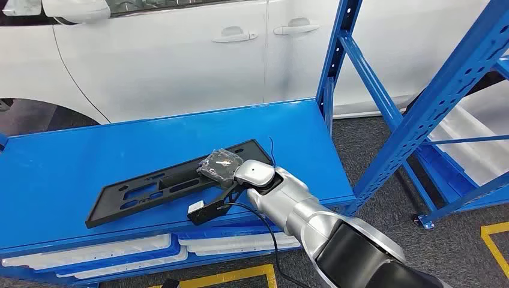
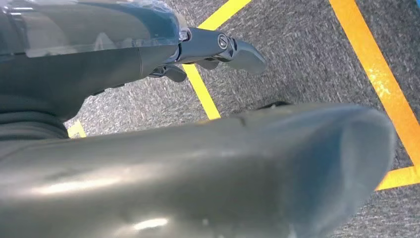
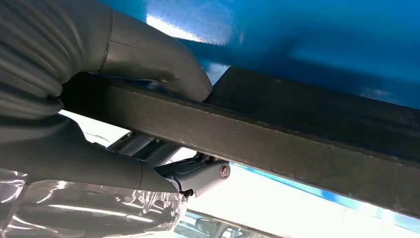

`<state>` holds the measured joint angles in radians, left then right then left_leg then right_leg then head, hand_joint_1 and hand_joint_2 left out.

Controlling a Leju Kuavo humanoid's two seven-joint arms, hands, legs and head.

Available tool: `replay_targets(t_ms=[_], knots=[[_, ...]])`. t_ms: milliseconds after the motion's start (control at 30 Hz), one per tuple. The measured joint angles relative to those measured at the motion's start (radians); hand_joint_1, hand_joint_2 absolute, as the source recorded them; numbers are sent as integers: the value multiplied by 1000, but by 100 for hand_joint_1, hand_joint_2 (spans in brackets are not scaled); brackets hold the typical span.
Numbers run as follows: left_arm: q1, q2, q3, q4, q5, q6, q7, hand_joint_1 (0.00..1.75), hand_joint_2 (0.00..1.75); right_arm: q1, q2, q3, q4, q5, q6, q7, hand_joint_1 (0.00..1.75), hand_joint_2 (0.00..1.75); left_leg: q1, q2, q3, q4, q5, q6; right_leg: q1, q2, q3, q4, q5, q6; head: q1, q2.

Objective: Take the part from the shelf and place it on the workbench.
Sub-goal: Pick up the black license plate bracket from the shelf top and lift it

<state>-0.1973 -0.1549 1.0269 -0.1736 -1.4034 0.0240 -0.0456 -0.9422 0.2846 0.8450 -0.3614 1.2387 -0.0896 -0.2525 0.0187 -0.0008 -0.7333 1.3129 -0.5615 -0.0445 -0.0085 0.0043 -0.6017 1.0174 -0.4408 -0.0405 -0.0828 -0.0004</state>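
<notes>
The part [image 1: 150, 186] is a long, flat black plastic plate with cut-outs, lying at a slant on the blue surface [image 1: 72, 156]. The clear plastic at its right portion is the wrapping on my right hand. My right hand [image 1: 255, 174] grips the plate near that end. In the right wrist view the thumb [image 3: 158, 59] presses one face of the plate's edge [image 3: 297, 144] and darker fingers [image 3: 208, 173] curl under the other. My left hand [image 2: 213, 47] hangs over the grey floor, fingers stretched out and holding nothing.
A white car [image 1: 180, 54] stands just behind the blue surface. Blue shelf uprights [image 1: 420, 114] rise at the right, with white trays [image 1: 474, 144] beyond and more white trays [image 1: 120, 252] under the surface. Yellow lines [image 1: 495, 240] mark the grey carpet.
</notes>
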Motion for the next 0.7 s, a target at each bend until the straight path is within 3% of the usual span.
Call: replay_targets(t_ms=[67, 167, 233, 333, 400, 467, 500, 533, 567, 633, 700], knots=[[0, 0, 0, 0, 0, 0, 0, 0, 0, -1, 0, 0, 0, -3, 0, 0, 175, 175, 0, 0, 21, -47, 33, 3, 0, 1, 2, 1, -1, 0, 0, 0], [-3, 0, 0, 0, 0, 0, 0, 0, 0, -8, 0, 0, 0, -15, -3, -3, 175, 175, -3, 0, 116, -245, 122, 16, 2, 6, 6, 3, -4, 6, 0, 0], [-4, 1, 0, 0, 0, 0, -1, 0, 0, -10, -2, -1, 0, -34, -15, -6, 175, 175, -8, -1, 144, -305, 132, 24, 4, 9, 4, 3, -4, 15, 0, 0], [-4, 1, 0, 0, 5, 1, -10, 0, 0, -15, -10, -9, -3, -92, -39, -23, 175, 175, -6, -2, 146, -314, 138, 40, 4, 8, 0, 5, -8, 33, 0, 0], [-4, 1, 1, 0, 9, 1, -17, 0, 0, -23, -27, -33, -23, -172, -45, -61, 175, 175, -1, 0, 146, -323, 145, 52, 4, 6, -28, 65, -49, 42, 0, 0], [-2, 1, 1, 0, 11, 3, -18, 0, 0, -38, -54, -86, -69, -287, -21, -111, 175, 175, -3, 0, 143, -323, 146, 56, 2, 5, -92, 200, -115, 46, 0, 0], [-1, 1, 2, 0, 12, 5, -18, 0, 0, -49, -69, -120, -98, -348, 6, -134, 175, 175, -3, 0, 142, -321, 146, 57, 1, 4, -122, 261, -135, 48, 0, 0], [0, 1, 2, 0, 14, 8, -18, 0, 0, -61, -85, -157, -130, -410, 42, -152, 175, 175, -3, 0, 141, -320, 145, 57, 1, 4, -138, 292, -136, 50, 0, 0], [1, 1, 3, 0, 16, 10, -19, 0, 0, -73, -102, -193, -168, -475, 85, -166, 175, 175, -3, -2, 141, -317, 144, 57, 0, 3, -134, 280, -116, 51, 0, 0], [1, 1, 4, 0, 25, 13, -26, 0, 0, -85, -136, -265, -265, -628, 187, -187, 175, 175, -3, -4, 142, -309, 137, 54, -3, 0, -80, 155, -41, 49, 0, 0], [0, 1, 8, 0, 35, 17, -36, 0, 0, -78, -167, -339, -383, -792, 279, -206, 175, 175, -6, -6, 137, -299, 130, 45, -1, -3, -31, 43, 1, 44, 0, 0]])
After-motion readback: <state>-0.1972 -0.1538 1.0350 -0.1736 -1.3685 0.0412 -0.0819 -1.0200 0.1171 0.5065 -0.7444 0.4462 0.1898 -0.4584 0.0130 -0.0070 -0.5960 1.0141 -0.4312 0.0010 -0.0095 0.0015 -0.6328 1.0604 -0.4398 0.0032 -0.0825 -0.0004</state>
